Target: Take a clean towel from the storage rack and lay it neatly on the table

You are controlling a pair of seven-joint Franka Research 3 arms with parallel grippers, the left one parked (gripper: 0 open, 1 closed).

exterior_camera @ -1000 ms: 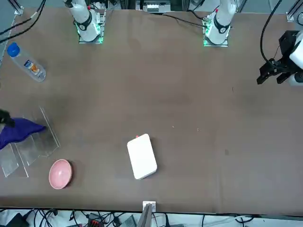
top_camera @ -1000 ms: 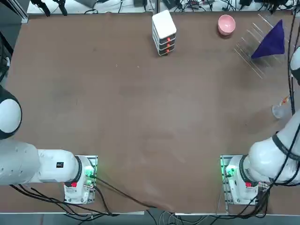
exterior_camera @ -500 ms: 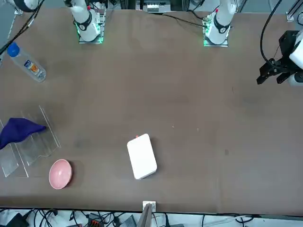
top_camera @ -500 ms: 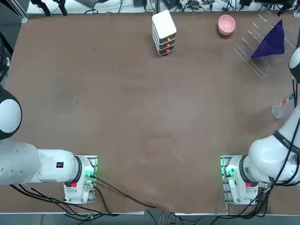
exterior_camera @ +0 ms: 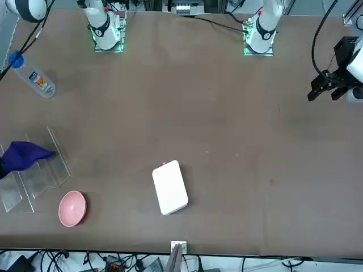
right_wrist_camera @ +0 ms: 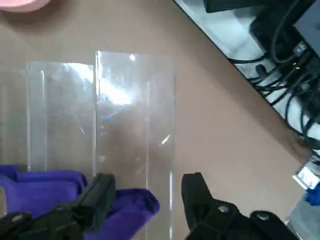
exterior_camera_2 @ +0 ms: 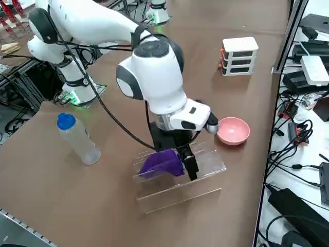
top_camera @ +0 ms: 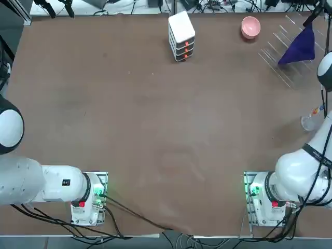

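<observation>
While hand (right_wrist_camera: 147, 187) hovers spread at purple towel (right_wrist_camera: 122, 212), pink bowl (exterior_camera_2: 233, 130) sits near rack (exterior_camera_2: 180, 177).

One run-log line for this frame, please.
right gripper: open, at rack | towel: on storage rack, not yet lifted | pink bowl: beside rack
</observation>
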